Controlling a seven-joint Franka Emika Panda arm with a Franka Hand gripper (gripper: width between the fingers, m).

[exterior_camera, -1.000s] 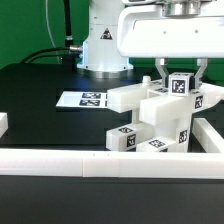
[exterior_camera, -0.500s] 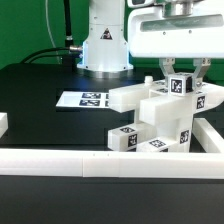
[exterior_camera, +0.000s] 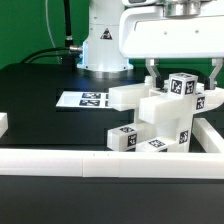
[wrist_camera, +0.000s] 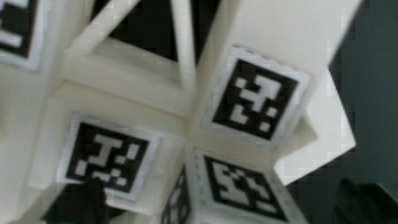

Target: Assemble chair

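In the exterior view the chair [exterior_camera: 160, 118] is a blocky white stack of tagged pieces on the black table, toward the exterior view's right. Its topmost piece is a small tagged block [exterior_camera: 181, 87]. My gripper [exterior_camera: 183, 74] hangs straight above that block, open. One finger [exterior_camera: 152, 72] stands on each side of the block, clear of it. The wrist view is filled by the chair's white pieces and their tags [wrist_camera: 258, 95], seen from very close. Both dark fingertips show there, at the bottom left and bottom right.
The marker board [exterior_camera: 85, 99] lies flat on the table toward the exterior view's left of the chair. A long white border rail [exterior_camera: 90, 165] runs along the front, and another rail [exterior_camera: 211, 134] closes the right side. The robot's base [exterior_camera: 104, 45] stands behind.
The fingers were shut on the top tagged block in both earlier frames. Now they are spread wide and have let it go; the block stays on the chair.
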